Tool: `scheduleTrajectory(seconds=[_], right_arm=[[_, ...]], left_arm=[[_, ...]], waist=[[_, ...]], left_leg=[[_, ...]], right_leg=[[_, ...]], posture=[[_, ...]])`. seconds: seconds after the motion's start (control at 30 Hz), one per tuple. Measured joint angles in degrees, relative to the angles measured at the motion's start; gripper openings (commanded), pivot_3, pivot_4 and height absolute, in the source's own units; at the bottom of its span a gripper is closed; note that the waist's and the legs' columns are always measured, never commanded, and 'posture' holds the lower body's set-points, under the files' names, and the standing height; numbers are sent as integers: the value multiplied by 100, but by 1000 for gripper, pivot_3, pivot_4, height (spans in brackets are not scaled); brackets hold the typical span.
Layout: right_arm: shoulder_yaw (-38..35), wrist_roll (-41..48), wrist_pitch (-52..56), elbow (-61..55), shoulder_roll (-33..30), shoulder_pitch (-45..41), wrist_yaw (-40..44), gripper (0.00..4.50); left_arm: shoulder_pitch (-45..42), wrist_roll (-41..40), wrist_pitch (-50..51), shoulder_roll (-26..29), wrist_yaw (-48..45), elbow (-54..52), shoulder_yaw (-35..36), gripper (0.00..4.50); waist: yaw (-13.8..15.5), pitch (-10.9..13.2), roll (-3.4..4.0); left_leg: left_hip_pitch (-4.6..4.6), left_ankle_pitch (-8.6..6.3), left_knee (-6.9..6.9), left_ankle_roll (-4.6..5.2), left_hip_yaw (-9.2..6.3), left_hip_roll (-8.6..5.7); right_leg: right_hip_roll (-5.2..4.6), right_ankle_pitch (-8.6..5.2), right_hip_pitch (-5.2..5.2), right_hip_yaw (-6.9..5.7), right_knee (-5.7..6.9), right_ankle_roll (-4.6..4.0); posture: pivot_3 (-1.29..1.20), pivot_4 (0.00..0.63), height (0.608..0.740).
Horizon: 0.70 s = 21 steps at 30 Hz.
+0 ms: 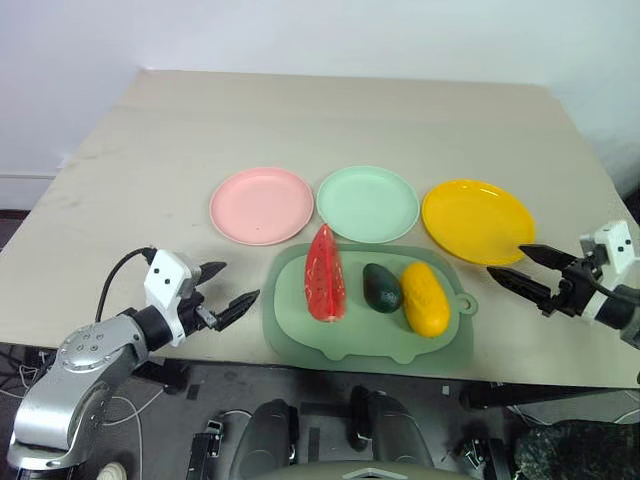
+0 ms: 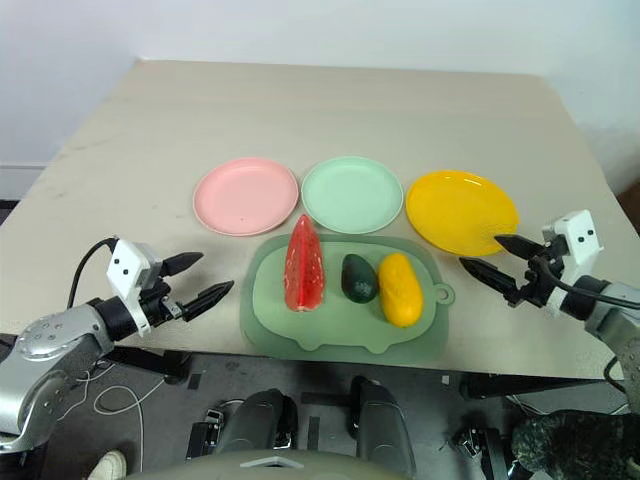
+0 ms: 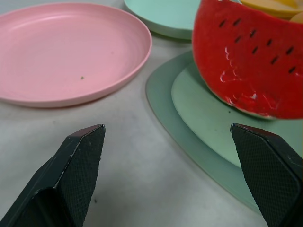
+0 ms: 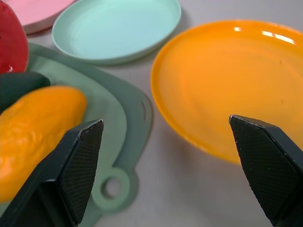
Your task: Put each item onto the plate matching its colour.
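Two grippers nearest, both empty with fingers spread wide: left gripper (image 1: 222,296) low over the counter (image 1: 120,200) just off the left edge of the green mat (image 1: 300,345), right gripper (image 1: 523,265) off the mat's right side, near the front rim of the yellow plate (image 1: 478,221). Next out, on the mat, three toy foods side by side: red watermelon wedge (image 1: 325,274) on the left, lying lengthwise away from the robot; dark green avocado (image 1: 381,288) in the middle; yellow mango (image 1: 425,297) on the right, just beside the avocado, possibly touching it. Beyond the mat, in a row, pink plate (image 1: 262,205), mint green plate (image 1: 367,204) and the yellow plate, all bare, so nothing sorted yet. Likely first step: the mango to the yellow plate with the right gripper, then the wedge to the pink plate with the left gripper, which already faces it in the left wrist view. Best closed across the wedge's narrow thickness near mid-length, not along its length, to stop it pivoting or slipping. Worth lifting clear of the mat's raised edge before swinging toward the pink plate, then setting down well inside the rim. For the mango, a similar cross-wise grip with the right gripper, approaching from the outer side to avoid nudging the avocado.
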Motion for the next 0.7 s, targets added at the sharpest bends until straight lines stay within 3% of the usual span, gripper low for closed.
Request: scheduleTrajectory(seconds=[0.2, 0.37, 0.7], right_arm=[[442, -145, -119, 230, 24, -545, 5, 4500], [301, -29, 15, 234, 29, -761, -166, 4500], [-368, 932, 1174, -1541, 85, 183, -853, 4500]], left_arm=[[99, 8, -5, -95, 213, -140, 24, 4442], [118, -1, -4, -94, 250, -181, 30, 4442], [-356, 63, -102, 16, -15, 428, -56, 4442]], waist=[[12, 0, 0], [11, 0, 0], [13, -1, 1]], left_leg=[[-2, 0, 0, 0, -2, -2], [-6, 0, 0, 0, -1, -2], [-8, 0, 0, 0, -4, 0]], right_leg=[[-1, 0, 0, 0, -1, 0], [0, 1, -3, 0, -1, 0], [0, 1, -4, -2, 0, 1]], posture=[[0, 150, 740], [0, 150, 740], [0, 150, 740]])
